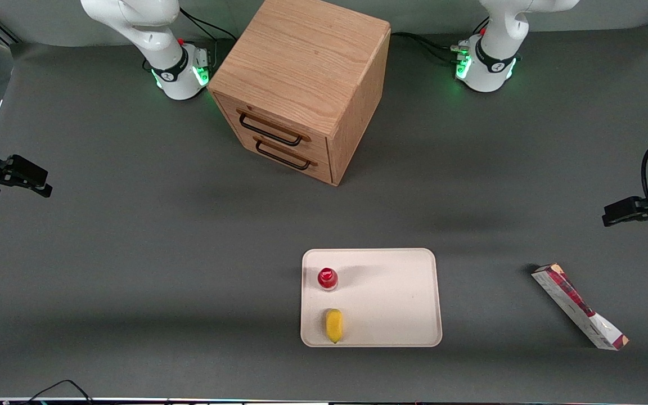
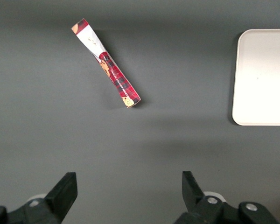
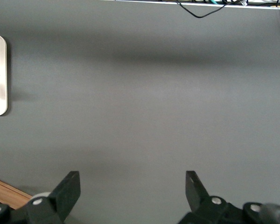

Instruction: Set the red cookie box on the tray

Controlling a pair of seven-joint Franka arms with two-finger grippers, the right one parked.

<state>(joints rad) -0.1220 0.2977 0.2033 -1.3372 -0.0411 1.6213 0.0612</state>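
Front view shows you the red cookie box lying diagonally on the table at lower right, well apart from the tray. Your gripper hangs above bare table, jaws spread wide, holding nothing.

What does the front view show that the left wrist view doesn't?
The front view shows the cabinet, and the bottle and yellow object on the tray. The left wrist view shows the hand close up, open, hanging over bare table. Both show the cookie box lying on the table apart from the tray, toward the working arm's end.
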